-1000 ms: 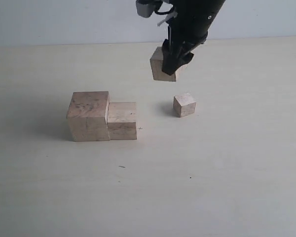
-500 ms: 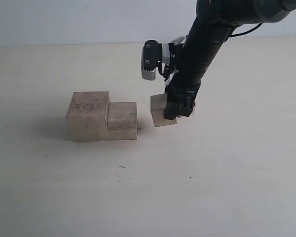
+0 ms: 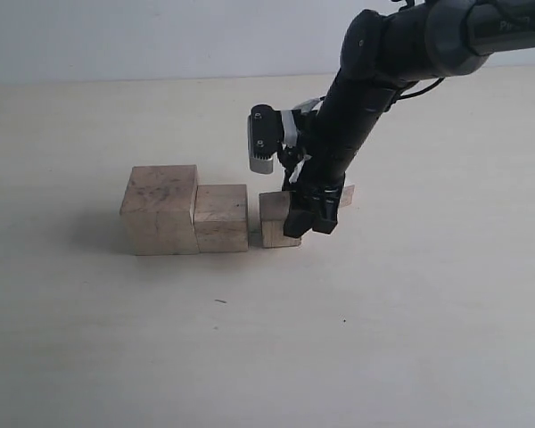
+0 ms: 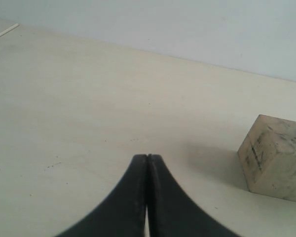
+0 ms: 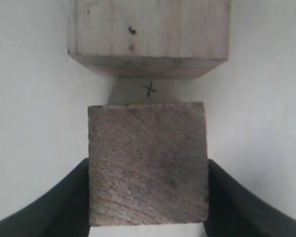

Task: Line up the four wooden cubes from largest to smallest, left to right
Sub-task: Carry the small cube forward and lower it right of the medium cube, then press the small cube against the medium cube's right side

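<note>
Wood row half built: big cube (image 3: pixel 159 209) on the left, second cube (image 3: pixel 221 218) touching its right side. Right gripper (image 3: pixel 310 219) is clamped on the third cube (image 3: pixel 275 221), jaws flat on two opposite faces. It holds the cube low at the table (image 3: pixel 250 357), just right of the second cube; can't tell if it's resting on the surface yet. Right wrist view shows a narrow gap between the two, with a pen cross (image 5: pixel 149 89) on the surface in it. Small cube (image 3: pixel 346 193) sits behind the arm, mostly hidden. Left gripper (image 4: pixel 147 165) idle, jaws together, empty, with a cube (image 4: pixel 275 159) off to one side of it.

Risks:
- Letting go while the third cube is off the surface or tilted could drop it skewed or leave the gap.
- Sliding it in too hard could shove the second cube out of line.
- A careless lift away could clip the small cube behind the arm.
</note>
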You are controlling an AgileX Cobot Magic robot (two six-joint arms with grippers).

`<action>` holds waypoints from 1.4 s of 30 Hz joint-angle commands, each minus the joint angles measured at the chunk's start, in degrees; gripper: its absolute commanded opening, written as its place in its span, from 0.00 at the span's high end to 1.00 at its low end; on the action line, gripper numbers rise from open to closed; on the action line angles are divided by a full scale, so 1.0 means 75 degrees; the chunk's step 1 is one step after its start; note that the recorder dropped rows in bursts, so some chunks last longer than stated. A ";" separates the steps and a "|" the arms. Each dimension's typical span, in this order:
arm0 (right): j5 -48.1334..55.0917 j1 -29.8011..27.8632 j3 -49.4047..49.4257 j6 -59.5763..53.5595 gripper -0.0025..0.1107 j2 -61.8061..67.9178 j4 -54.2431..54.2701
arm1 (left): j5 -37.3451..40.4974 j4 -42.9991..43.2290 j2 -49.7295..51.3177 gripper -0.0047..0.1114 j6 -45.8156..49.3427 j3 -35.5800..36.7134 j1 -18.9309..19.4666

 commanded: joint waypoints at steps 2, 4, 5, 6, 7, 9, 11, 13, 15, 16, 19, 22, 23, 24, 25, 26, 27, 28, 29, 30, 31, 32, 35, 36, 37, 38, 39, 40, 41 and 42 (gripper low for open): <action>-0.0080 -0.0038 0.0020 -0.0176 0.98 0.0193 0.0151 | -0.0043 0.0015 -0.0041 0.96 -0.0011 0.0017 -0.0024; -0.0095 -0.0038 0.0020 -0.0267 0.98 0.0223 0.0204 | -0.0043 0.0015 -0.0041 0.96 -0.0011 0.0017 -0.0024; -0.0113 -0.0038 0.0020 -0.0327 0.98 0.0223 0.0302 | -0.0043 0.0015 -0.0041 0.96 -0.0011 0.0017 -0.0024; -0.0113 -0.0038 0.0020 -0.0459 0.98 0.0223 0.0386 | -0.0043 0.0015 -0.0041 0.96 -0.0011 0.0017 -0.0024; -0.0113 -0.0038 0.0020 -0.0656 0.98 0.0223 0.0502 | -0.0043 0.0015 -0.0041 0.96 -0.0011 0.0017 -0.0024; -0.0113 -0.0038 0.0020 -0.0903 0.98 0.0223 0.0549 | -0.0043 0.0015 -0.0041 0.96 -0.0011 0.0017 -0.0024; -0.0113 -0.0038 0.0020 -0.0903 0.98 0.0223 0.0549 | -0.0043 0.0015 -0.0041 0.96 -0.0011 0.0017 -0.0024; -0.0158 -0.0038 0.0020 -0.0900 0.98 0.0223 0.0625 | -0.0043 0.0015 -0.0041 0.96 -0.0011 0.0017 -0.0024; -0.0205 -0.0038 0.0020 -0.0900 0.98 0.0223 0.0802 | -0.0043 0.0015 -0.0041 0.96 -0.0011 0.0017 -0.0024; -0.0260 -0.0038 0.0020 -0.0900 0.98 0.0223 0.0928 | -0.0043 0.0015 -0.0041 0.96 -0.0011 0.0017 -0.0024; -0.0300 -0.0038 0.0020 -0.0900 0.98 0.0223 0.1067 | -0.0043 0.0015 -0.0041 0.96 -0.0011 0.0017 -0.0024; -0.0300 -0.0038 0.0020 -0.0900 0.98 0.0223 0.1067 | -0.0043 0.0015 -0.0041 0.96 -0.0011 0.0017 -0.0024; -0.0300 -0.0038 0.0020 -0.0900 0.98 0.0223 0.1067 | -0.0043 0.0015 -0.0041 0.96 -0.0011 0.0017 -0.0024; -0.0300 -0.0038 0.0020 -0.0900 0.98 0.0223 0.1067 | -0.0043 0.0015 -0.0041 0.96 -0.0011 0.0017 -0.0024; -0.0300 -0.0038 0.0020 -0.0900 0.98 0.0223 0.1067 | -0.0043 0.0015 -0.0041 0.96 -0.0011 0.0017 -0.0024; -0.0300 -0.0038 0.0020 -0.0900 0.98 0.0223 0.1067 | -0.0043 0.0015 -0.0041 0.96 -0.0011 0.0017 -0.0024; -0.0300 -0.0038 0.0020 -0.0900 0.98 0.0223 0.1067 | -0.0043 0.0015 -0.0041 0.96 -0.0011 0.0017 -0.0024; -0.0300 -0.0038 0.0020 -0.0900 0.98 0.0223 0.1067 | -0.0043 0.0015 -0.0041 0.96 -0.0011 0.0017 -0.0024; -0.0283 -0.0038 0.0020 -0.0900 0.98 0.0223 0.1067 | -0.0043 0.0015 -0.0041 0.96 -0.0011 0.0017 -0.0024; -0.0284 -0.0038 0.0020 -0.0900 0.98 0.0223 0.1067 | -0.0043 0.0015 -0.0041 0.96 -0.0011 0.0017 -0.0024; -0.0284 -0.0038 0.0020 -0.0851 0.97 0.0223 0.1067 | -0.0043 0.0015 -0.0041 0.96 -0.0011 0.0017 -0.0024; -0.0284 -0.0038 0.0020 -0.0833 0.96 0.0223 0.1067 | -0.0043 0.0015 -0.0041 0.96 -0.0011 0.0017 -0.0024; -0.0284 -0.0038 0.0020 -0.0708 0.89 0.0223 0.1067 | -0.0043 0.0015 -0.0041 0.96 -0.0011 0.0017 -0.0024; -0.0284 -0.0038 0.0020 -0.0691 0.86 0.0223 0.1067 | -0.0043 0.0015 -0.0041 0.96 -0.0011 0.0017 -0.0024; -0.0284 -0.0038 0.0020 -0.0691 0.83 0.0223 0.1067 | -0.0043 0.0015 -0.0041 0.96 -0.0011 0.0017 -0.0024; -0.0284 -0.0038 0.0020 -0.0647 0.79 0.0223 0.1067 | -0.0043 0.0015 -0.0041 0.96 -0.0011 0.0017 -0.0024; -0.0284 -0.0038 0.0020 -0.0636 0.77 0.0223 0.1067 | -0.0043 0.0015 -0.0041 0.96 -0.0011 0.0017 -0.0024; -0.0284 -0.0038 0.0020 -0.0636 0.73 0.0223 0.1067 | -0.0043 0.0015 -0.0041 0.96 -0.0011 0.0017 -0.0024; -0.0284 -0.0038 0.0020 -0.0636 0.69 0.0223 0.1067 | -0.0043 0.0015 -0.0041 0.96 -0.0011 0.0017 -0.0024; -0.0284 -0.0038 0.0020 -0.0636 0.66 0.0223 0.1067 | -0.0043 0.0015 -0.0041 0.96 -0.0011 0.0017 -0.0024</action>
